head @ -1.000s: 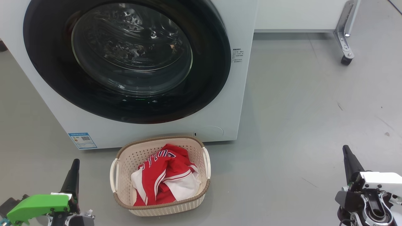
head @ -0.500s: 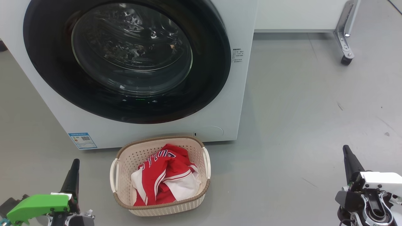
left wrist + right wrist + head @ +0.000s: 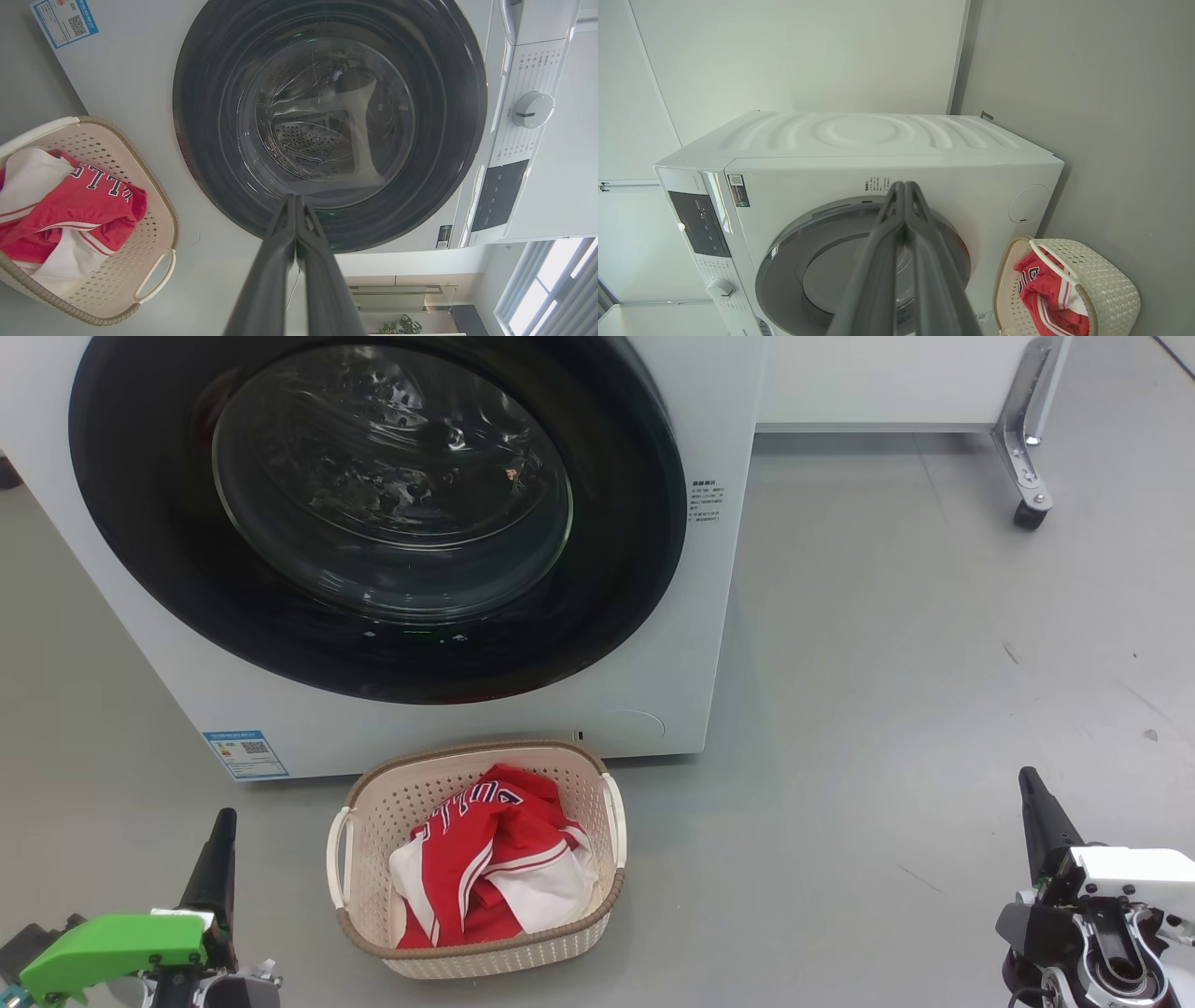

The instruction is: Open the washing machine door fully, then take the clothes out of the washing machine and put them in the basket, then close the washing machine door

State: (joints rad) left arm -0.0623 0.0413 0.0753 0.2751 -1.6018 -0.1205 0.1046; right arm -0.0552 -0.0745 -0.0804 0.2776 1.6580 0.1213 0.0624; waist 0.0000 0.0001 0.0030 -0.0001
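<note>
While door (image 3: 383, 495) sits shut, clothes (image 3: 490, 868) (red) — basketed

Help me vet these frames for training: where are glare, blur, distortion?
Head view: sharp; reflections streak the washing machine door. Left wrist view: window blown out, washing machine edges bowed. Right wrist view: right end effector blurs near the lens.

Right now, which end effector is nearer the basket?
The left end effector, the green-cased one, just left of the basket; the white-cased right end effector stands far off on the other side.
</note>
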